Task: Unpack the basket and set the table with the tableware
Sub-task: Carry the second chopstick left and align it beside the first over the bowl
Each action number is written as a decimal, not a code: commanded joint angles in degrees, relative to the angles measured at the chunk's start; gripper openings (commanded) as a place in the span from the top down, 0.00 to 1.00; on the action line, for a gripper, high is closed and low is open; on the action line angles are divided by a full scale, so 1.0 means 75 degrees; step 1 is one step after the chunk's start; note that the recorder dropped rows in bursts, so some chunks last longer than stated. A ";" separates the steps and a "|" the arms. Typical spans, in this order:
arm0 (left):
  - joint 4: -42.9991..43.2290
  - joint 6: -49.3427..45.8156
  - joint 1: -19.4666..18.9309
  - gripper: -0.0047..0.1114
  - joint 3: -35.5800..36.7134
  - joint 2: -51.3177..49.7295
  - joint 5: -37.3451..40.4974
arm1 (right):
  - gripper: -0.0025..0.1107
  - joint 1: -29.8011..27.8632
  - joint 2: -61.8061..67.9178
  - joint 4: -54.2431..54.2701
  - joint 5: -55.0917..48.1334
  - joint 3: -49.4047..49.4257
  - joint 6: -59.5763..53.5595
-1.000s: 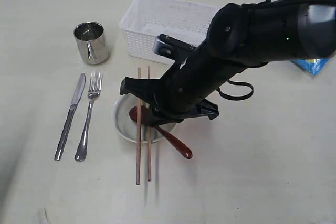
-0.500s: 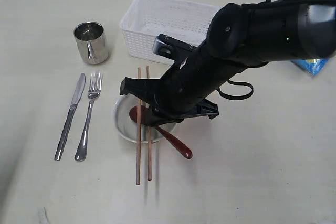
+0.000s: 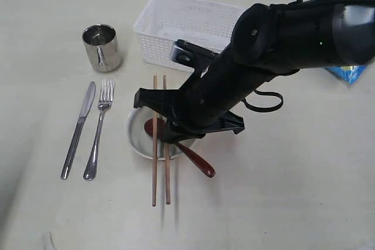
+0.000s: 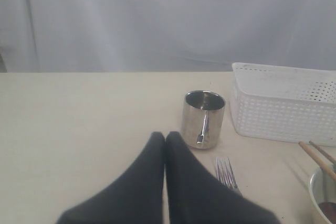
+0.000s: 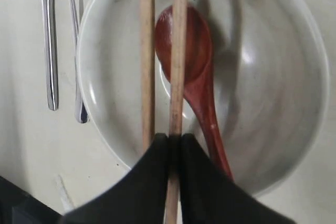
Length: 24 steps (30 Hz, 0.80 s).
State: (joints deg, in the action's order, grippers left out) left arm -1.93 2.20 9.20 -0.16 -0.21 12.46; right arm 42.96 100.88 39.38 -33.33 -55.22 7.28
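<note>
Two wooden chopsticks (image 3: 154, 168) lie across the cream bowl (image 3: 136, 139), which holds the reddish-brown spoon (image 3: 199, 163). In the right wrist view my right gripper (image 5: 174, 139) is shut on one chopstick (image 5: 178, 51); the other chopstick (image 5: 147, 51) lies free beside it, next to the spoon (image 5: 189, 40). A knife (image 3: 78, 130) and fork (image 3: 98, 133) lie left of the bowl, with the steel cup (image 3: 102, 47) behind them. The white basket (image 3: 187, 27) stands at the back. My left gripper (image 4: 165, 136) is shut on nothing, short of the cup (image 4: 203, 119). No brown plate is in view.
A blue chips bag (image 3: 345, 73) peeks out at the right edge behind the right arm, which spans the table (image 3: 293, 191) from the right to the bowl. The basket (image 4: 283, 108) looks empty from here.
The held chopstick and the right gripper have hardly moved. Everything else is as it was.
</note>
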 commanded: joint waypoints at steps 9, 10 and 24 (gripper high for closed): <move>0.0015 -0.0002 0.0008 0.96 0.0021 0.0027 -0.0049 | 0.98 0.0014 0.0004 -0.0013 0.0028 -0.0008 -0.0147; 0.0015 -0.0002 0.0008 0.96 0.0021 0.0027 -0.0049 | 0.98 0.0014 0.0004 -0.0013 0.0028 -0.0008 -0.0147; 0.0015 -0.0002 0.0008 0.96 0.0021 0.0027 -0.0049 | 0.79 0.0014 0.0004 -0.0033 0.0091 -0.0008 -0.0349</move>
State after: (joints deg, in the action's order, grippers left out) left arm -1.93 2.20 9.20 -0.16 -0.21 12.46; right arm 42.96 100.88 39.38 -33.16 -55.22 5.58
